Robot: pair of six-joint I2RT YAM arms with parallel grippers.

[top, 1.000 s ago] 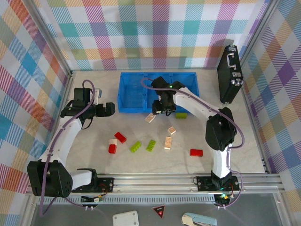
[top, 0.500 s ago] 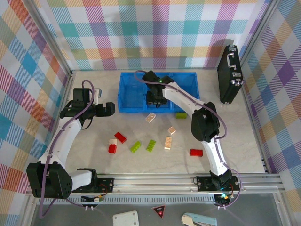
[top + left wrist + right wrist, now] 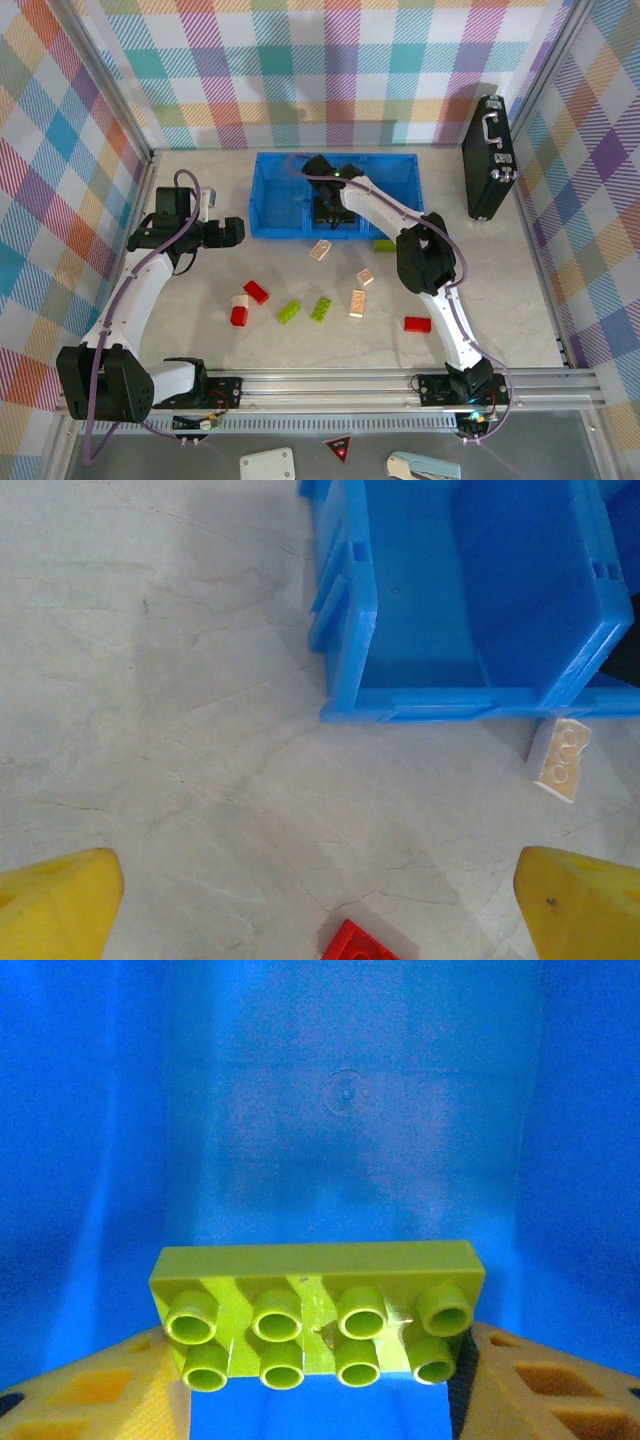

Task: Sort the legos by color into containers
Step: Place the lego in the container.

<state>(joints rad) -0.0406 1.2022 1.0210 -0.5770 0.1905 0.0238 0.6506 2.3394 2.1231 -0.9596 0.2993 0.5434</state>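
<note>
On your surface [image 3: 520,280] the blue bin [image 3: 280,200] sits at the far side, your left pincer [image 3: 236,232] hangs released just beside its left end, and your right pincer [image 3: 329,212], over the middle compartment, is clenched on a lime green brick [image 3: 318,1305].

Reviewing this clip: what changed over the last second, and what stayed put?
The right tool, shut on a green lego, moved from the blue bin's front wall farther in over its middle compartment, and its arm's elbow swung left. No grab or release shows. The left tool stayed open beside the bin; the loose legos in front of it did not move.
</note>
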